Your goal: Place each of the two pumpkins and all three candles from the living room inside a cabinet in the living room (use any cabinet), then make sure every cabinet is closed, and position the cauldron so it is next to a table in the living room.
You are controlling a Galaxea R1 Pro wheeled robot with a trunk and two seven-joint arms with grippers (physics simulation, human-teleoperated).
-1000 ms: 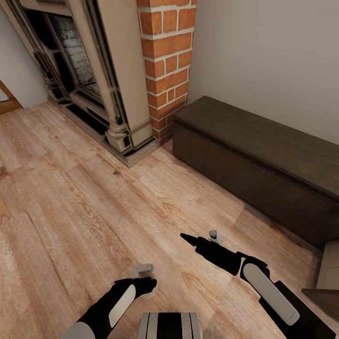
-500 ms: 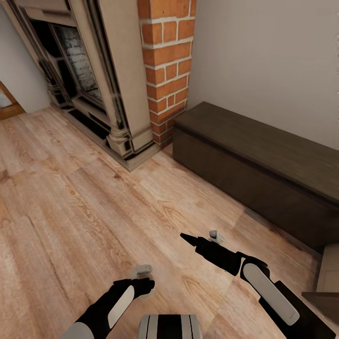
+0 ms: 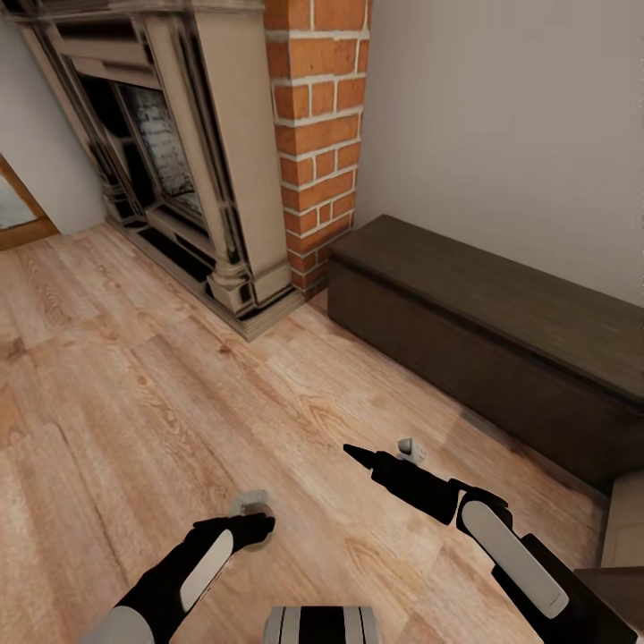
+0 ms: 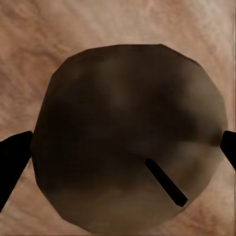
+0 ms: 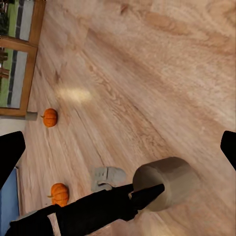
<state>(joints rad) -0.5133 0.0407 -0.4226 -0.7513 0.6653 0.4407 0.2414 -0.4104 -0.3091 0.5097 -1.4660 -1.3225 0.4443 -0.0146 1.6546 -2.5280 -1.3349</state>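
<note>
Left gripper (image 3: 253, 517): near, low over the floor (image 3: 134, 402); jaws clamped on 1 candle (image 4: 130, 132), a fingertip (image 4: 14, 157) at each side of the round body.
Candle, handling: squat tan cylinder, wider than tall, wick on the top face. Judged light and rigid, probably smooth on its sides. Best hold looks to be across the widest part of the curved wall, as it sits now; a hold off the middle could let it squirt out.
Right gripper (image 3: 358, 454): a little farther, right of centre, carries nothing. Fingertip (image 5: 11, 152) at each edge of the right wrist view suggests jaws set wide.
Pumpkins: 2 in the right wrist view, pumpkin (image 5: 49, 117) by a window frame, another (image 5: 59, 193) apart from it, both on the floor. Ribbed, round, hard shell likely; take across the belly, not the stem.
Cabinet (image 3: 483, 349): far right along the wall, dark brown, fronts shut. Needs opening before the candle goes in.
Fireplace (image 3: 170, 170): far left, brick column (image 3: 317, 134) beside it.
</note>
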